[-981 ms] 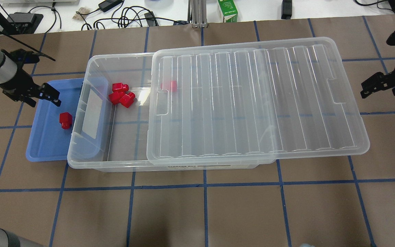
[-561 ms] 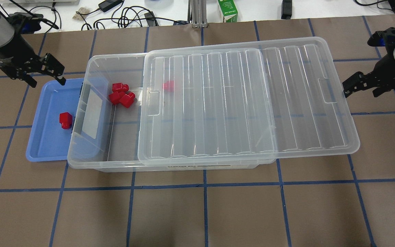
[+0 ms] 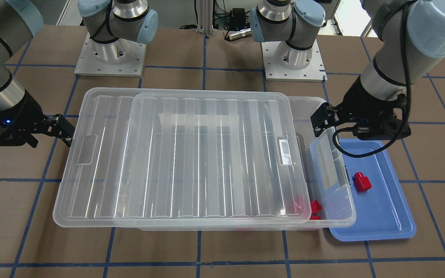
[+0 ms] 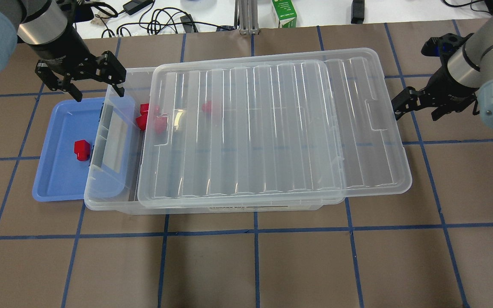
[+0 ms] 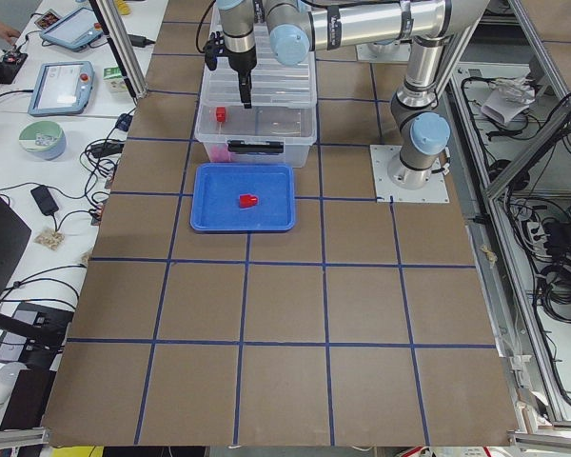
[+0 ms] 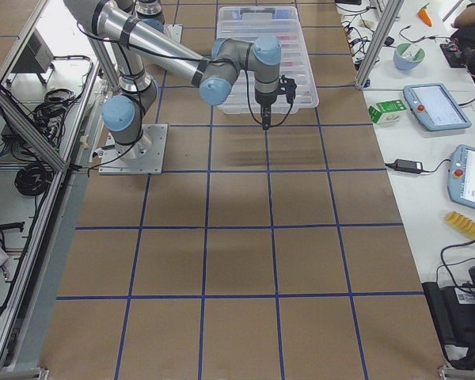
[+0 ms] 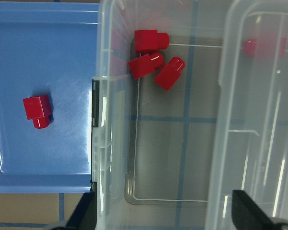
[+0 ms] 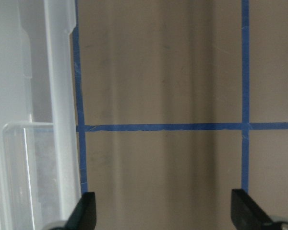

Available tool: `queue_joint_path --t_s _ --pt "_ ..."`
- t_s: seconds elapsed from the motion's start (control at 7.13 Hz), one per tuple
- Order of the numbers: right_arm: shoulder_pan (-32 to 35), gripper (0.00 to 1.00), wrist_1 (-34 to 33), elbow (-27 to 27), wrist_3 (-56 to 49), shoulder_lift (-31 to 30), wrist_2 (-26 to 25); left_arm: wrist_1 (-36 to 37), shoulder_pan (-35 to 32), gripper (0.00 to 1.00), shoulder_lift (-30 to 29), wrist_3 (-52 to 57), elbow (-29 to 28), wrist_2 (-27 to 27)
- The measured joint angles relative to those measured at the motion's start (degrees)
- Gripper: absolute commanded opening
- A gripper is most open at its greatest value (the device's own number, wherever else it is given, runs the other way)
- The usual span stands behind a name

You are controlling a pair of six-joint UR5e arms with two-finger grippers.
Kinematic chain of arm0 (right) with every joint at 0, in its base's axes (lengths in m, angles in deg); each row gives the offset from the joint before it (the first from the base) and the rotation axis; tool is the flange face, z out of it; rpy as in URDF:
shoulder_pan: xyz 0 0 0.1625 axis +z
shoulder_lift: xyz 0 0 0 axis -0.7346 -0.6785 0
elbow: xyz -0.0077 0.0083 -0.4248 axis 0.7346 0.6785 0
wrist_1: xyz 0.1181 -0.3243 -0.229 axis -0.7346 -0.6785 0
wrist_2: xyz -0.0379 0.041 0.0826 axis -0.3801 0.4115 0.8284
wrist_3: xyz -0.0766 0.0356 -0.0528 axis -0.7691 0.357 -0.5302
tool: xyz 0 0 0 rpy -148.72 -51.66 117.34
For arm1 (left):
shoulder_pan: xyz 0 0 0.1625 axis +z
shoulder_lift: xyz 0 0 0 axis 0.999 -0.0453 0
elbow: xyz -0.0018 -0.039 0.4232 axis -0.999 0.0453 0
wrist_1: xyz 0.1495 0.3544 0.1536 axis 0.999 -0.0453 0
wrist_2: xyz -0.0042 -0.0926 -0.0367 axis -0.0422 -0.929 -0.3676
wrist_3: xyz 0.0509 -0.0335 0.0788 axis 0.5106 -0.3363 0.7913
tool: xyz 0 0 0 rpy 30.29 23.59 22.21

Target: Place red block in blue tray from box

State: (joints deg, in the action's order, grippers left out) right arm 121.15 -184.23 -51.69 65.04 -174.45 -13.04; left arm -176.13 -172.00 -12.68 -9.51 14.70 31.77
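Observation:
One red block [image 4: 81, 149] lies in the blue tray [image 4: 58, 184], also seen in the left wrist view [image 7: 37, 111] and the front view [image 3: 362, 181]. Several more red blocks [image 4: 146, 115] lie in the clear box [image 4: 114, 201], three clustered [image 7: 151, 57] and one under the lid [image 7: 264, 46]. The ribbed lid [image 4: 272, 128] covers most of the box. My left gripper [image 4: 98, 89] is open and empty above the box's far left corner. My right gripper [image 4: 417, 112] is open and empty, with one finger [image 8: 84, 213] at the lid's right edge.
The blue tray [image 3: 384, 220] lies beside the box's left end. Cables, a green carton [image 4: 284, 13] and other gear lie on the white bench beyond the table. Brown table [image 4: 255, 265] with a blue tape grid lies in front.
The lid has slid left over the box, covering most of the opening, and my right gripper has moved left with it. My left gripper has moved from the tray's side to the box's far corner.

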Motion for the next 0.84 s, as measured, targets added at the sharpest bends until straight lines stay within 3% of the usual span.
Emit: queue_joint_path --t_s 0.42,0.84 --pt "6.3 1.0 -0.3 0.1 3.8 0.1 -0.2 0.2 -7.8 1.0 1.9 -4.5 0.1 2.8" --pt "8.3 1.0 -0.2 0.2 4.1 0.1 -0.1 -0.5 -4.8 1.0 4.1 -4.8 -0.3 -0.3"
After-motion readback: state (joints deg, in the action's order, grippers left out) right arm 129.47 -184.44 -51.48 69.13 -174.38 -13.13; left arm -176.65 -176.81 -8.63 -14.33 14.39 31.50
